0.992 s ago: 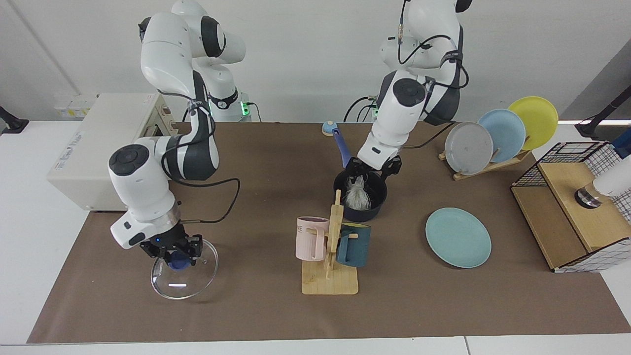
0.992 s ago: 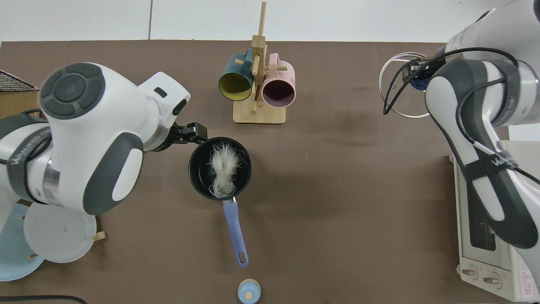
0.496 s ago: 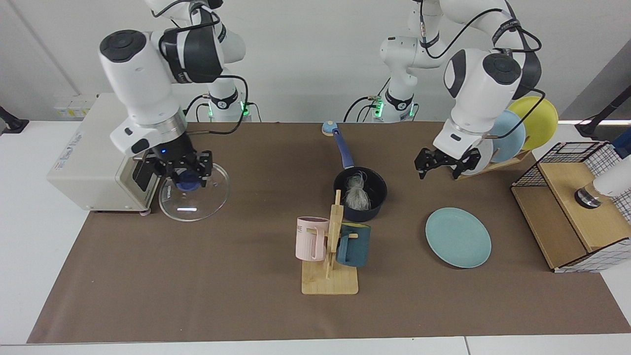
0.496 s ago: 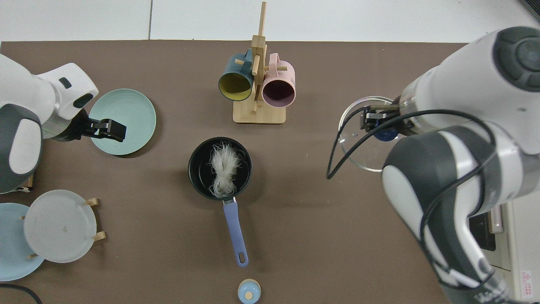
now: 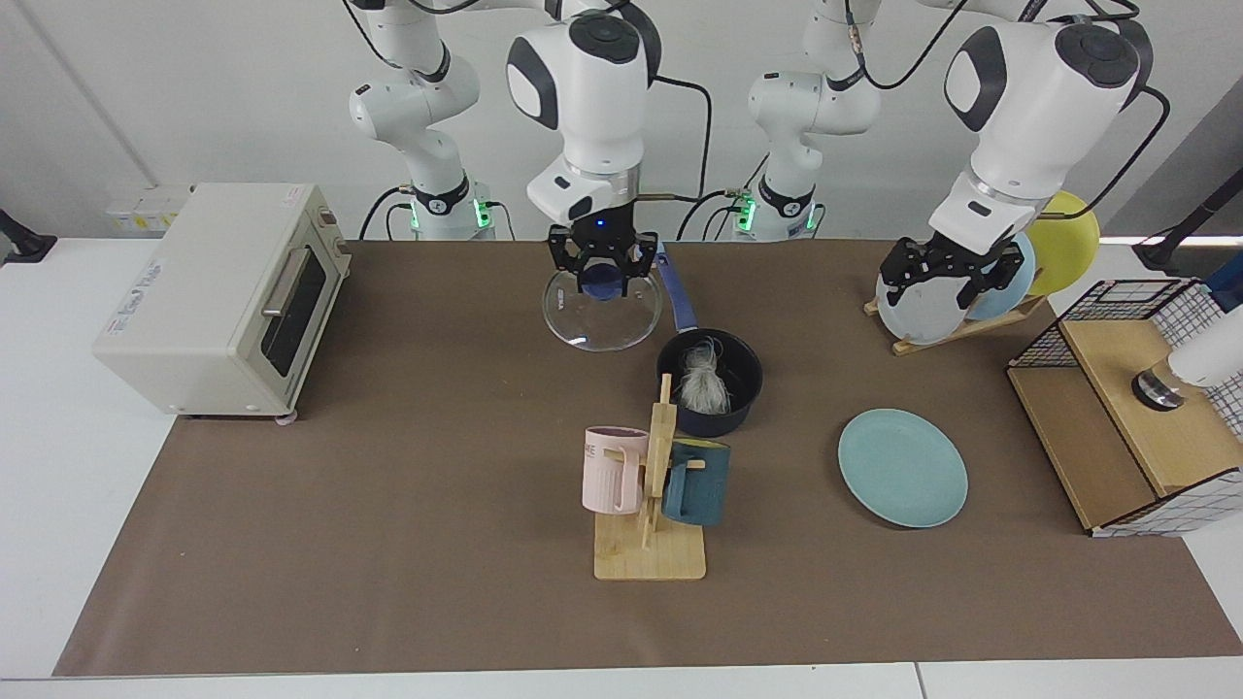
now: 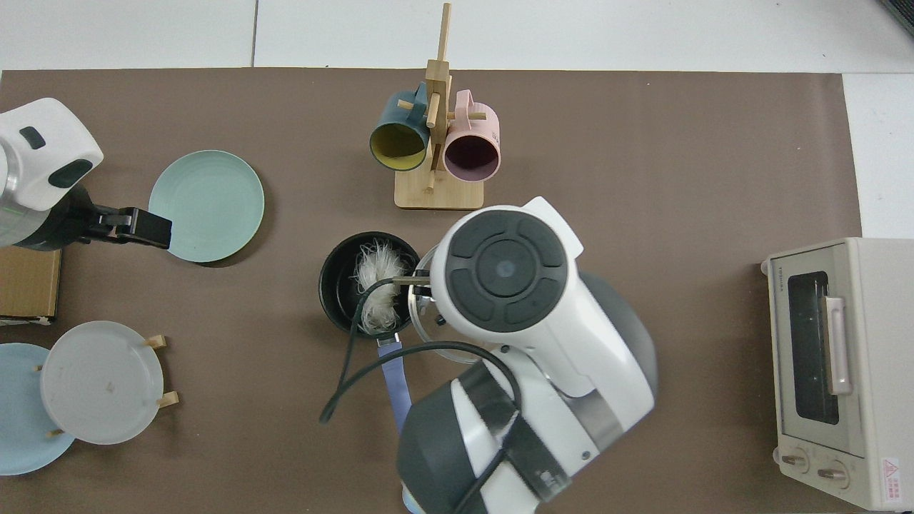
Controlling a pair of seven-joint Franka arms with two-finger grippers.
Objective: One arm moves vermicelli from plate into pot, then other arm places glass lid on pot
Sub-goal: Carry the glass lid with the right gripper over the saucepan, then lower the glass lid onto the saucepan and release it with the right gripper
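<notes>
The right gripper (image 5: 602,274) is clamped on the blue knob of the glass lid (image 5: 602,313), which hangs in the air about level, beside the pot's handle. In the facing view the pot (image 5: 710,382) lies toward the camera and slightly to the view's right of the lid; from above, the lid's rim (image 6: 421,335) already meets the pot's rim on the side away from the plate, so the coming move turns on sliding the lid across until it is centred, then lowering it. The vermicelli (image 6: 376,294) sits in the pot (image 6: 337,285), a tangle running toward the handle. The plate (image 5: 903,468) lies bare. The left gripper (image 5: 950,274) waits with fingers apart before the plate rack (image 5: 957,326), well apart from the pot.
</notes>
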